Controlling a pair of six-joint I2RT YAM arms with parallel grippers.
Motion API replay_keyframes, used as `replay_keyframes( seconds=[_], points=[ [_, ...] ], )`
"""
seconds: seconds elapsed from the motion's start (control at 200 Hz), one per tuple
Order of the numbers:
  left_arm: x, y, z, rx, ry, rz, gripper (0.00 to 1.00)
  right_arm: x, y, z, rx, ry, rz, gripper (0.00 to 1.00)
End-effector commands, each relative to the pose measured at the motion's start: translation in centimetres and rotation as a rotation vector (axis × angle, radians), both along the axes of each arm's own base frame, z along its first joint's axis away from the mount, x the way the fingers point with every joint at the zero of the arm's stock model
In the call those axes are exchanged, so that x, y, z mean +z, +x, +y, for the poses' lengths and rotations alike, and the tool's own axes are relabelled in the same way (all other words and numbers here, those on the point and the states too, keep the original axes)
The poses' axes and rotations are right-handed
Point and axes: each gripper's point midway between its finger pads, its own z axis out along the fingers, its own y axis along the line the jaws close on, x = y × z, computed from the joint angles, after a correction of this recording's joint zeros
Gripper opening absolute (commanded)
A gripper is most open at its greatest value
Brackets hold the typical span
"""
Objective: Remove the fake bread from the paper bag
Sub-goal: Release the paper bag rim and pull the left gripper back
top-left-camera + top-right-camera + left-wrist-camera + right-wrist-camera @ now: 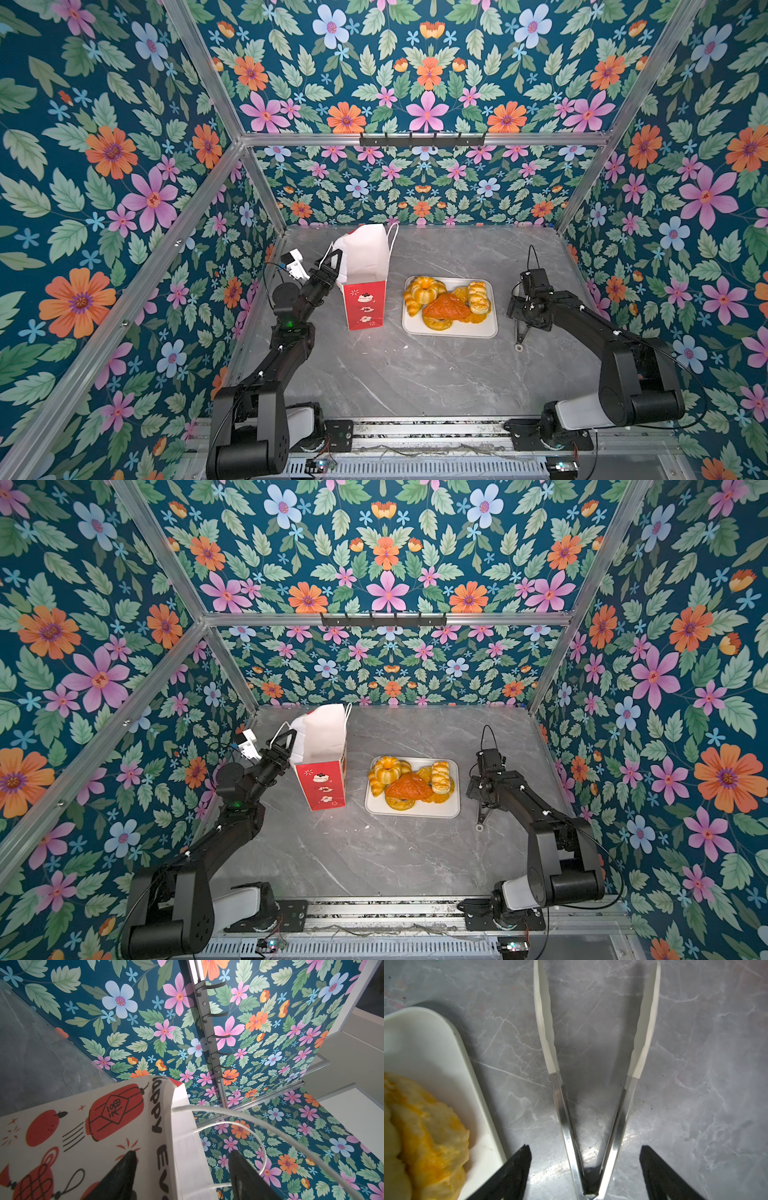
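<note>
Fake bread (446, 305), glossy golden-yellow and orange toy pastries, sits heaped on the flat white rectangular tray (492, 332), right of centre on the grey marble-look worktop (415, 374) in both top views. At the back of the heap there's a ring cake (424, 286) with a croissant (411, 306) at its side. A braided loaf (478, 297) lies on the right, and an orange-brown bun (444, 307) sprawls across the middle.

Just left of the tray, a narrow gap between them, stands the tall red-and-white paper bag (365, 307), upright, mouth open, white inner wall showing.

Over to the left fingers (126, 1167): they are spread wide at the bag's upper rim. One black finger is in front of the printed outer face, its partner on the other side of that wall beside the white cord handle (259, 1140). The paper passes between them, not pinched.

Now the right fingers (517, 1167): wide too, low over the worktop just right of the tray. Steel tongs with white tips (618, 1118) are spread in a V between them, with clear gaps on both sides.
</note>
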Motion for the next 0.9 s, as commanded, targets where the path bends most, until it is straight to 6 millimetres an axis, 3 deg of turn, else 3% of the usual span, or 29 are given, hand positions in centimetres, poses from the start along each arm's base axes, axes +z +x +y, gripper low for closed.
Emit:
replay_keyframes(
  seconds=[0.0, 0.285, 0.56, 0.675, 0.895],
  points=[
    [-0.1, -0.7, 0.0, -0.003, 0.019, -0.001, 0.84, 0.1, 0.3, 0.2, 0.005, 0.006, -0.009, 0.84],
    [-2.2, -2.2, 0.8, 0.042, 0.109, 0.091, 0.94, -0.1, 0.5, 0.4, 0.009, 0.015, -0.008, 0.84],
    [-4.2, -1.8, 2.1, 0.098, 0.280, 0.224, 1.00, -0.1, 0.4, 0.4, 0.009, 0.018, -0.009, 0.84],
    [-4.0, -1.9, 2.1, 0.096, 0.315, 0.221, 1.00, 0.0, 0.3, 0.4, 0.008, 0.019, -0.011, 0.84],
    [-1.7, -3.1, 1.1, 0.039, 0.375, 0.159, 1.00, 0.1, 0.3, 0.4, 0.011, 0.016, -0.017, 0.84]
  ],
)
